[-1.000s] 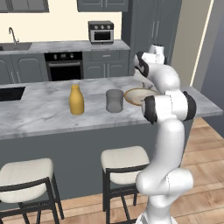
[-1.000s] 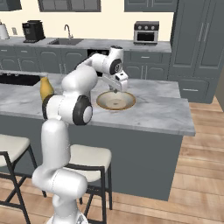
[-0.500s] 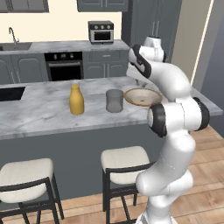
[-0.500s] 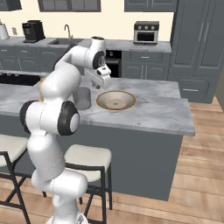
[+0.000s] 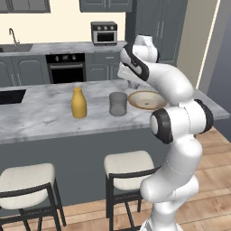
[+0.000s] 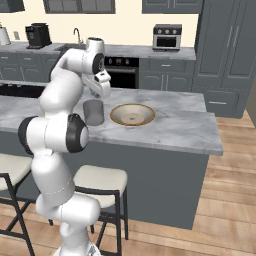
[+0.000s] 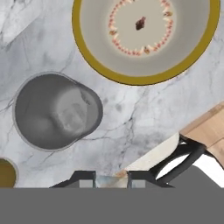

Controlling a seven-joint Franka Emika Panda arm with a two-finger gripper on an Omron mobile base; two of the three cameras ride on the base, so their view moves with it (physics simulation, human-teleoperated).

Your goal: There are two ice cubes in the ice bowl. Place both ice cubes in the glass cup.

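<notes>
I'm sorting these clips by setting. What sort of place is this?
A rendered home kitchen, by the look of it: a marble-topped island counter with stools under it, a built-in oven in grey cabinets, and a sink tap behind.

The gripper (image 6: 103,88) is swung away from above the ice bowl (image 6: 132,114) toward the glass cup (image 6: 93,111). A pale ice cube (image 7: 109,181) is now carried between its fingertips.

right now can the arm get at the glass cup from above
Probably yes. The gripper hangs above the counter near the glass cup, whose open mouth faces up with nothing over it; the ice bowl sits apart beside it.
</notes>
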